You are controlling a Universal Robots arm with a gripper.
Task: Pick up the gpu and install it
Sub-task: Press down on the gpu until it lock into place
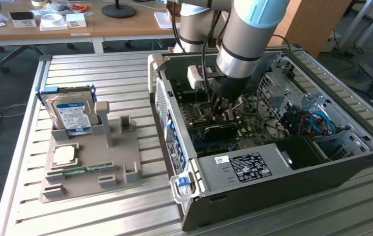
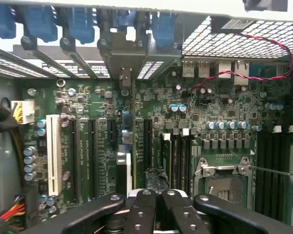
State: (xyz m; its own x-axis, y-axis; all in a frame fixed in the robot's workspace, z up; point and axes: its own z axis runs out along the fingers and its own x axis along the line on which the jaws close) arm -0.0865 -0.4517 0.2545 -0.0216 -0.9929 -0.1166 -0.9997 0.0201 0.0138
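Standing edge-on in the motherboard [image 2: 224, 122], gpu [image 2: 126, 141] beneath closed fingers [image 2: 141, 212].

End effector [image 1: 221, 109] (shut) inside open computer case [image 1: 344, 162], above motherboard [image 1: 255, 129].

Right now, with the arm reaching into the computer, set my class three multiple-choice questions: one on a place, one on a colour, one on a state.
1. Where is the hard drive?
A. in the grey holder beside the computer case
B. inside the case
C. on the floor

2. What colour is the motherboard?
A. red
B. green
C. white

3. How does the gripper stand?
A. wide open
B. half open
C. shut

Answers:
1 A: it stands upright in the holder, on the exterior view's left of the case.
2 B: the wrist view shows a green board.
3 C: its fingers sit together above the board.
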